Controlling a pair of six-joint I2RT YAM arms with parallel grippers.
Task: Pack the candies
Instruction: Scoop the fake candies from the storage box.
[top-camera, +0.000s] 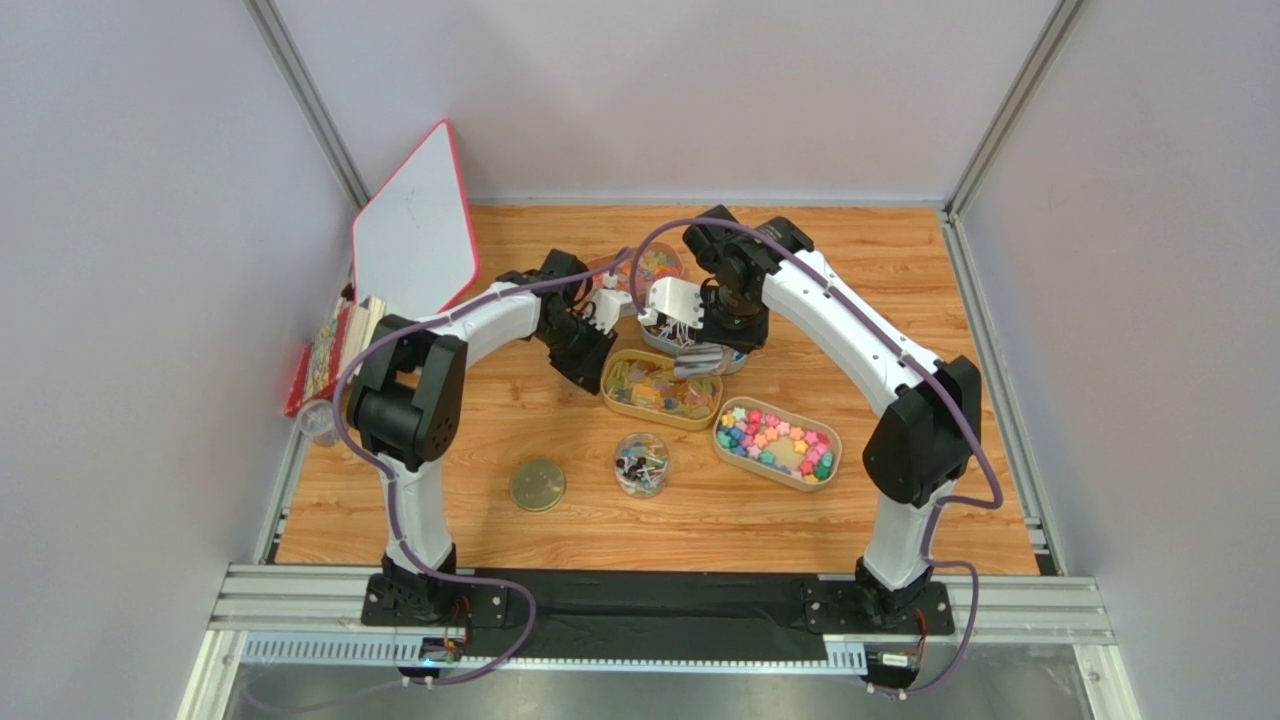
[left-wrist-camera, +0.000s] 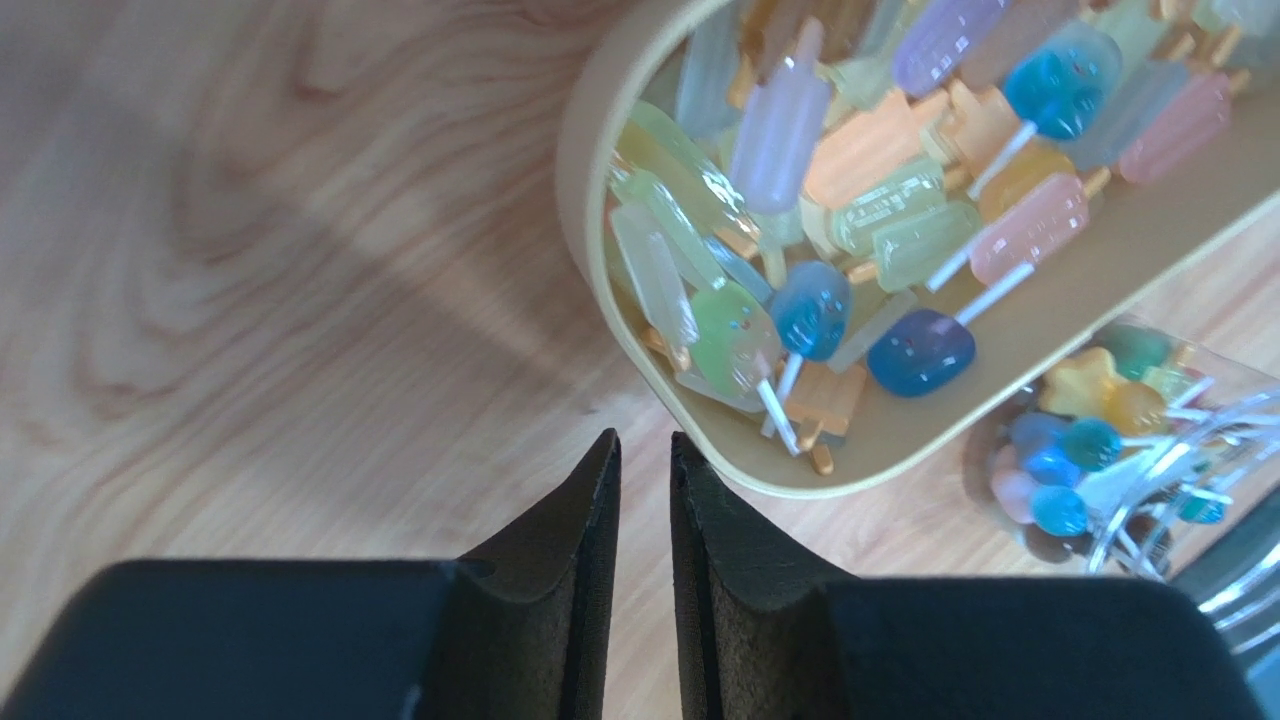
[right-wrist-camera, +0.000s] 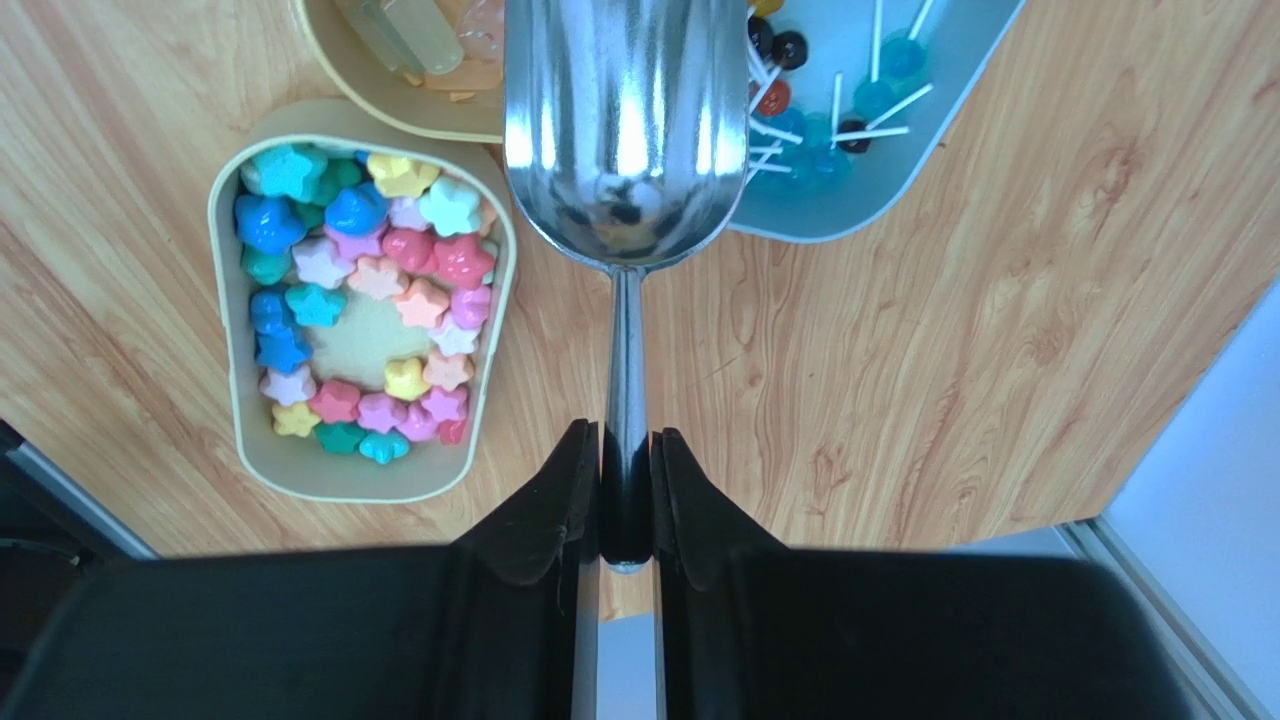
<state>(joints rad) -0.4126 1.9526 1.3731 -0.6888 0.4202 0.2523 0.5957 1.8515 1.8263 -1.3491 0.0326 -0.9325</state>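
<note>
Around the scoop, the candies lie sorted in three trays. Bright stars fill the star tray beside the handle, on the side toward the arm bases. Pastel pops sit in the pop tray just ahead of the bowl. Lollipops lie in the grey tray on the scoop's far side, one corner hidden under the bowl.

The right gripper is clamped on the end of the handle. The scoop's long axis runs straight out from the jaws, mouth pointing away. The bowl looks empty, though its shine makes that hard to judge.

A clear jar already holding a few candies stands past the pop tray from the scoop, toward the arm bases. Its lid lies apart from it.

The left gripper hangs beyond the pop tray from the scoop, just outside its rim. Its fingers are almost together, with a thin gap and nothing between them.

The right arm is the nearer to the star and grey trays. A push along the handle's axis would likely dig into the pops. Stars or lollipops would need a sideways turn first.
</note>
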